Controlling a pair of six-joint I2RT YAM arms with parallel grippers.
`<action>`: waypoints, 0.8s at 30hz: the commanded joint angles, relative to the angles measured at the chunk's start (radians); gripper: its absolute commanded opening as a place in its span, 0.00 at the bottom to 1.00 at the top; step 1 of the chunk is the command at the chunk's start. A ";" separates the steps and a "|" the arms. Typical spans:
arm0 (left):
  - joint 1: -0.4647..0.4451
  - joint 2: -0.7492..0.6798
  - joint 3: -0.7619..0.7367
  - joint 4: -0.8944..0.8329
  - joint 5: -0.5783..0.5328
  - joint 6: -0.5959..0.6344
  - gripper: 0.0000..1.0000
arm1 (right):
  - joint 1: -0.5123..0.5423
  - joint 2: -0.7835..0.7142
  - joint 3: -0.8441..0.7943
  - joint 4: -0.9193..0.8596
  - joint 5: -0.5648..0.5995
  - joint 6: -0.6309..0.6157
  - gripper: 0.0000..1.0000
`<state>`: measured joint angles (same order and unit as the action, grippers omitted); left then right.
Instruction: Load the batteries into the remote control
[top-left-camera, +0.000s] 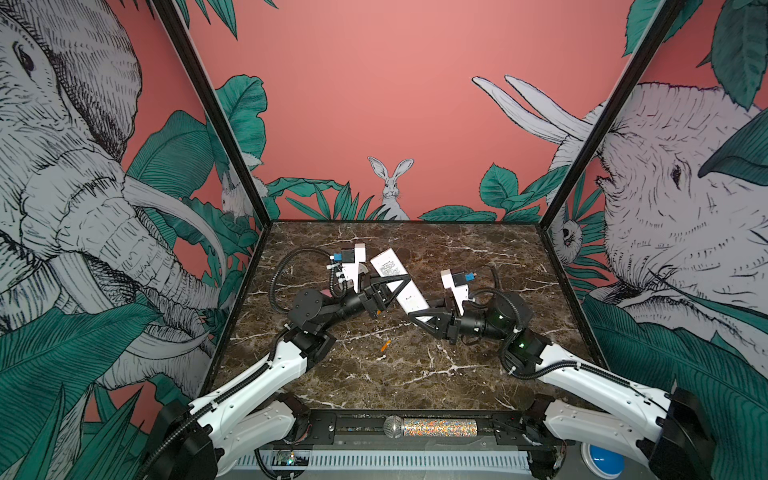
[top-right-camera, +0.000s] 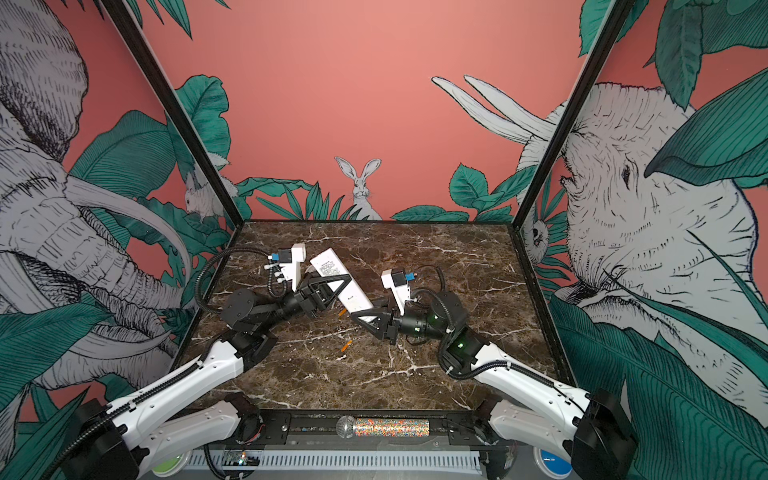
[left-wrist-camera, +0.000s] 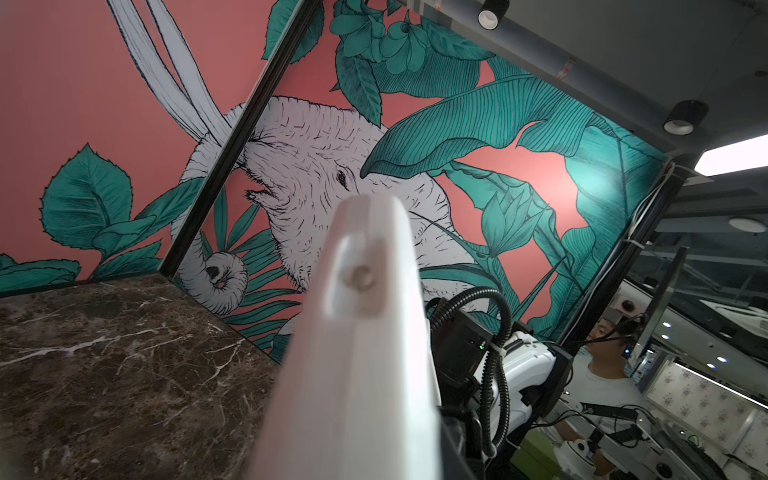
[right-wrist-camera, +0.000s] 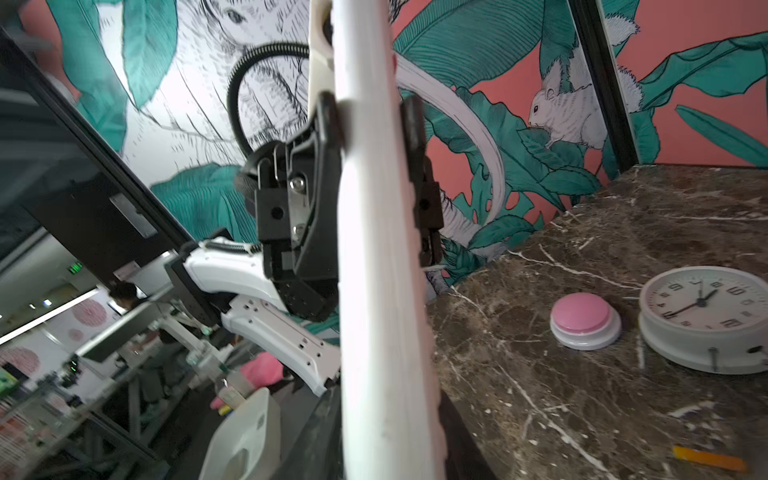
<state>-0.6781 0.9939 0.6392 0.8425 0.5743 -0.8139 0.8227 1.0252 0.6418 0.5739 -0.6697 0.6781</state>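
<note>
- Pinching the remote control (top-left-camera: 390, 266) mid-length, your left jaws press its sides.
- Your right jaws sit at its near end; you cannot tell their spread.
- Two batteries lie on bare tabletop (top-left-camera: 457, 374), clear of edges.

Glossy brown marble surface (right-wrist-camera: 582, 415), white-veined. The remote (right-wrist-camera: 382, 291) in the left claw (right-wrist-camera: 371, 124) is smooth white plastic; the claw itself matt black plastic.

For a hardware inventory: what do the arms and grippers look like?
The left arm and right arm have white shells, black joints, black ribbed cables. The left gripper and right gripper are black, with triangular open-frame fingers. White camera mounts carry blue plugs.
</note>
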 joint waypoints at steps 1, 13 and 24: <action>0.002 -0.030 0.013 -0.078 -0.019 0.066 0.03 | -0.002 -0.027 0.005 -0.010 0.029 -0.044 0.54; 0.003 -0.035 0.032 -0.249 -0.092 0.116 0.00 | -0.002 -0.091 0.013 -0.300 0.151 -0.223 0.92; 0.002 -0.032 0.046 -0.416 -0.149 0.168 0.00 | -0.002 -0.178 0.071 -0.614 0.288 -0.415 0.99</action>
<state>-0.6781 0.9867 0.6502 0.4702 0.4461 -0.6762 0.8227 0.8772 0.6640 0.0456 -0.4408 0.3531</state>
